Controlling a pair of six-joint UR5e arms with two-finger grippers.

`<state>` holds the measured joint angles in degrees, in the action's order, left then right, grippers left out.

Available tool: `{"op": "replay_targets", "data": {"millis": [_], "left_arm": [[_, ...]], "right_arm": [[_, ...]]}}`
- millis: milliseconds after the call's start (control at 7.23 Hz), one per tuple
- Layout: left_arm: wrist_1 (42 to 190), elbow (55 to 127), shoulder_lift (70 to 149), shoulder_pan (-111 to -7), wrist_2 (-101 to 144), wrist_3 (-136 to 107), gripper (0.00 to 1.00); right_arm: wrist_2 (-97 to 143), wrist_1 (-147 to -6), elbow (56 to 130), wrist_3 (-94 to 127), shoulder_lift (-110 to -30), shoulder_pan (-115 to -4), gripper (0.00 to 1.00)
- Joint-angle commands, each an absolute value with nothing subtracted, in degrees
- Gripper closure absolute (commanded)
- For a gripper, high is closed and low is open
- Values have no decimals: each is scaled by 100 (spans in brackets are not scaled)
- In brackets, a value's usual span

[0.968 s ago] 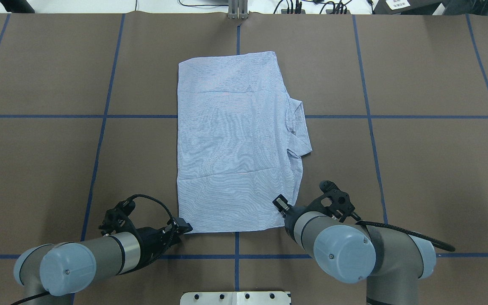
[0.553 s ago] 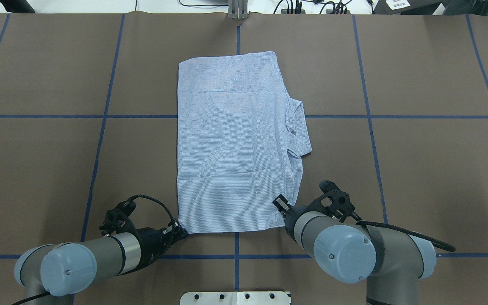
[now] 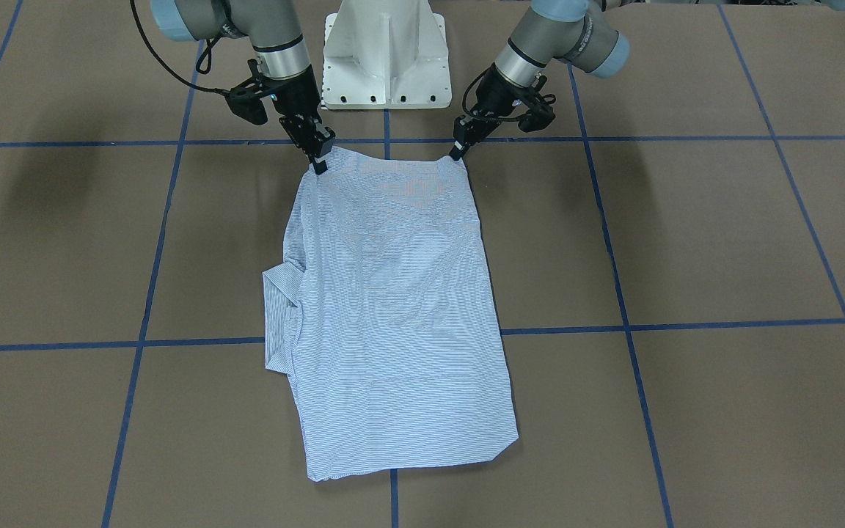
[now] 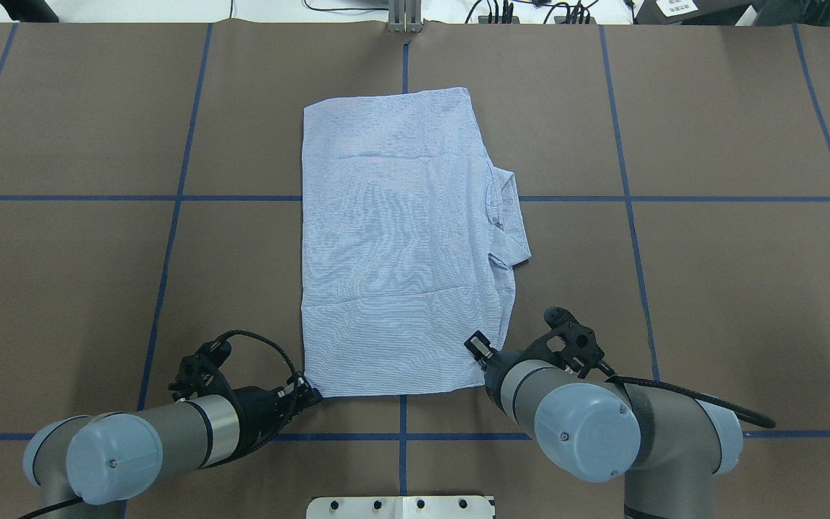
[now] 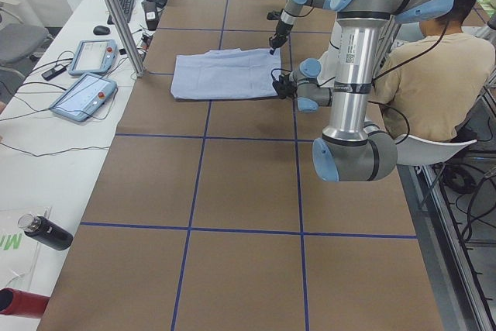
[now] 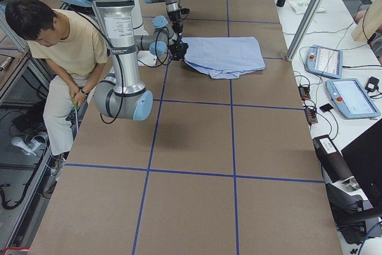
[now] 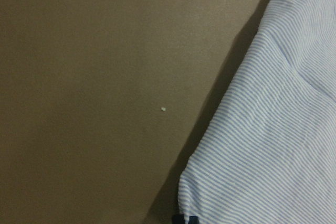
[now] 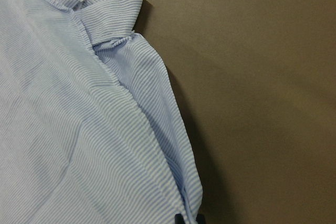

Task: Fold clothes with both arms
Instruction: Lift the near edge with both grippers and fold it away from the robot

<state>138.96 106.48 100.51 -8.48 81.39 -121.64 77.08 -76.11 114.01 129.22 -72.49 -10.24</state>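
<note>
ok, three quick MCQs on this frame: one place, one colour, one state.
1. Where are the left pincer and right pincer?
A) at the shirt's two corners nearest the robot base
B) at its far corners
C) over its middle

2. What colour are the tape lines on the table?
A) red
B) blue
C) white

3. How does the shirt lie?
A) hanging in the air
B) balled up
C) folded flat on the table

Answers:
1 A, each pincer meets a near corner.
2 B, the lines are blue on brown.
3 C, it rests flat with a sleeve poking out one side.
</note>
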Motion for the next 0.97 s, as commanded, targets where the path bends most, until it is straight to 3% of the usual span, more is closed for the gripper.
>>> {"op": "replay_targets", "data": {"millis": [0, 415, 692, 830], "left_arm": [[13878, 11281, 9837, -853, 8139, -12173, 100], [13547, 12688, 9536, -905, 8218, -12358, 100], [13298, 12221, 9946, -1744, 8576, -12244, 100], [13298, 11512, 10445, -2175, 8952, -12147, 100]], "right_arm": [[7717, -7611, 11862, 13007, -7609, -1011, 100], [7769, -7611, 12645, 13526, -7858, -940, 100], [8502, -7550, 12369, 13457, -7483, -1910, 100], [9308, -7550, 11748, 13439, -6897, -2569, 100]]}}
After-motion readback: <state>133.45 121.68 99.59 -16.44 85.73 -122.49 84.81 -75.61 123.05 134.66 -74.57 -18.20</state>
